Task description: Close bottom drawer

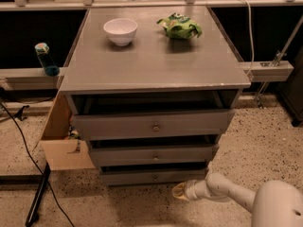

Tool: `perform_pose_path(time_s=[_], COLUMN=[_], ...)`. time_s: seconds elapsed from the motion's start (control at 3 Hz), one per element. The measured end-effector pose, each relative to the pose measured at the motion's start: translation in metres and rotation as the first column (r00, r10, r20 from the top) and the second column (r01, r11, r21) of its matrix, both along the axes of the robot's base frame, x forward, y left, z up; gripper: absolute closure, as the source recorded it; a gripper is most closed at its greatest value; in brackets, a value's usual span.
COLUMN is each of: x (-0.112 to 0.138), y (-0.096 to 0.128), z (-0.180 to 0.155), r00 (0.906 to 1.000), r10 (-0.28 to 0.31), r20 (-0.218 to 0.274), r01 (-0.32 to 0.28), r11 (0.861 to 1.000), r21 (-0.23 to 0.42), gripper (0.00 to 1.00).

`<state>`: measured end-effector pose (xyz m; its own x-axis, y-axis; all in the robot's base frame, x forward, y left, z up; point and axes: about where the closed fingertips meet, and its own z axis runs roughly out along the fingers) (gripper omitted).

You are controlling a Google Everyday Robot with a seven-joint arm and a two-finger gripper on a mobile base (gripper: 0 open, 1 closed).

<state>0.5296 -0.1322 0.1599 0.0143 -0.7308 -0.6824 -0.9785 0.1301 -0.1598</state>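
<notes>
Speckled stone floor (270,141) surrounds the grey wooden cabinet (151,74), whose low flat grey bottom drawer (128,178) stands a little way out, just behind and above the robot's pale gripper (180,191); that gripper is pinched. Its small round metal knob (155,178) lies up and to one side of the gripper, so a push from there may slip under the front's lower edge or skew the drawer until it jams. Rising too high would likely shove the grey middle drawer (123,156) instead.

pincer (179,191) low, near bottom drawer (137,178)
</notes>
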Motion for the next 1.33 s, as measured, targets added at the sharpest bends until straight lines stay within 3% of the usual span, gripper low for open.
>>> perform_pose_path(time_s=[0.33, 0.67, 1.33], x=[-0.0178, -0.0226, -0.0226], y=[-0.0074, -0.0078, -0.0078], z=[0.0202, 0.0253, 0.0253], r00=[0.9983, 0.9972, 0.9972], r10=[0.018, 0.027, 0.027], r20=[-0.056, -0.07, -0.07], r01=[-0.016, -0.024, -0.025], r11=[0.999, 0.999, 0.999], r21=[0.032, 0.042, 0.042], gripper=[1.0, 0.87, 0.42])
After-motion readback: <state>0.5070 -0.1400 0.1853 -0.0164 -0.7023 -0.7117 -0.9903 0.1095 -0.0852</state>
